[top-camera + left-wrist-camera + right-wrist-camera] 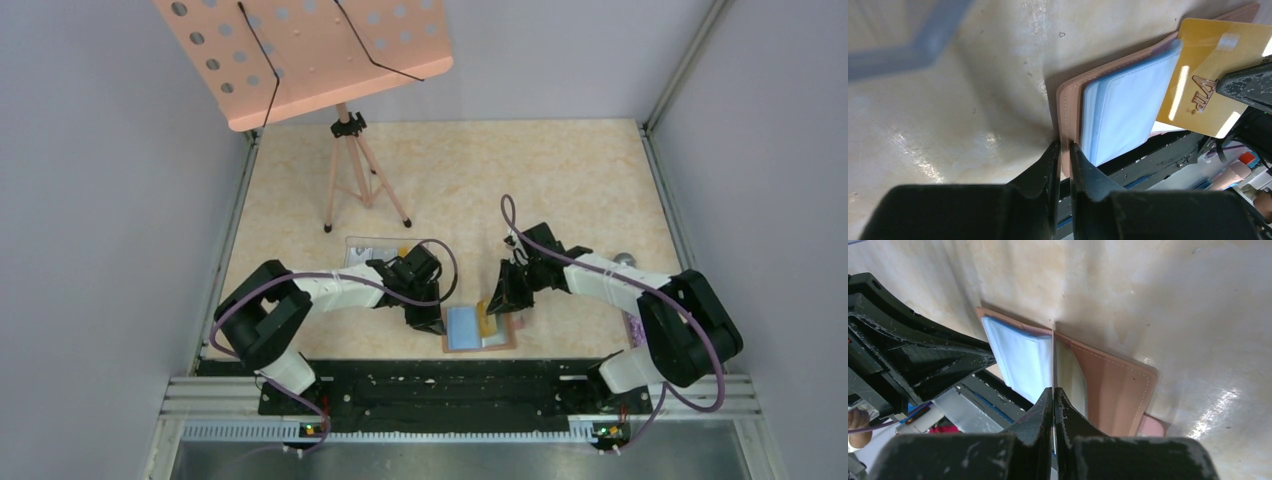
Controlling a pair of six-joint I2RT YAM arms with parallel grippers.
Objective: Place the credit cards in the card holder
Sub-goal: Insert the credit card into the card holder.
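Observation:
The brown card holder lies open at the table's near edge, bluish sleeves up. My left gripper is shut on its left brown flap; in the left wrist view the gripper pinches the flap edge of the holder beside the blue sleeves. My right gripper is shut on a yellow-orange credit card, marked VIP, whose lower edge is tucked behind the sleeves. In the right wrist view the gripper holds the card edge-on over the holder. Other cards are hidden.
A clear plastic box lies just behind the left gripper. A pink music stand on a tripod stands at the back left. The black base rail runs along the near edge. Small items lie by the right arm.

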